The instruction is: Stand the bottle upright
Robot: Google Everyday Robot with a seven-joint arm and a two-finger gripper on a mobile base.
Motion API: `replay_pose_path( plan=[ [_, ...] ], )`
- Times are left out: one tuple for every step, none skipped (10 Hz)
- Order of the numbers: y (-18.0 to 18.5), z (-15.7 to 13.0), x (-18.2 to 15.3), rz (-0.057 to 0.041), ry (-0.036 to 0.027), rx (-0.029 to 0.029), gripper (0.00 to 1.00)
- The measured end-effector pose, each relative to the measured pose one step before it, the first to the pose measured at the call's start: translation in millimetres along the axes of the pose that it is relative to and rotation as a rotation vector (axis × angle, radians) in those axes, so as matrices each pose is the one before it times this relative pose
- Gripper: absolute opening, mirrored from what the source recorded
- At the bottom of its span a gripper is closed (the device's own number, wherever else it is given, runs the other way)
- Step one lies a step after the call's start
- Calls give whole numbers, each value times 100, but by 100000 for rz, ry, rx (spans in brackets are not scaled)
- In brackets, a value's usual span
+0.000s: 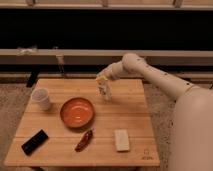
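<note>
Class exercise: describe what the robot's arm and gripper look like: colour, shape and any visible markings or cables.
The arm is smooth cream-white, made of rounded tubular segments joined by a bulbous joint, growing from a broad white body on the right. No loose cables show on it, only a few small dark dots. The gripper, above the far side of the wooden table, looks pale and compact at the end of the arm.
</note>
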Motion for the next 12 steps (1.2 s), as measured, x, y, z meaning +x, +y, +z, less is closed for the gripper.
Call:
replay_pose_path(
  plan=[
    [31, -333, -265, 686, 726, -871, 0],
    [-1, -270, -193, 616, 721, -728, 0],
    [61, -180, -130, 402, 487, -673, 0],
    [7, -137, -81, 340, 414, -417, 0],
    [87, -148, -88, 399, 500, -669, 0],
    [101, -161, -118, 489, 756, -827, 0],
    [73, -116, -116, 549, 512, -514, 0],
    [93, -179, -152, 736, 557, -655, 2],
    [60, -161, -125, 959, 683, -650, 10],
    [70, -194, -198, 1177, 874, -842, 23],
    [37, -158, -147, 469, 260, -439, 31],
    [14, -139, -113, 437, 225, -436, 42]
  ],
)
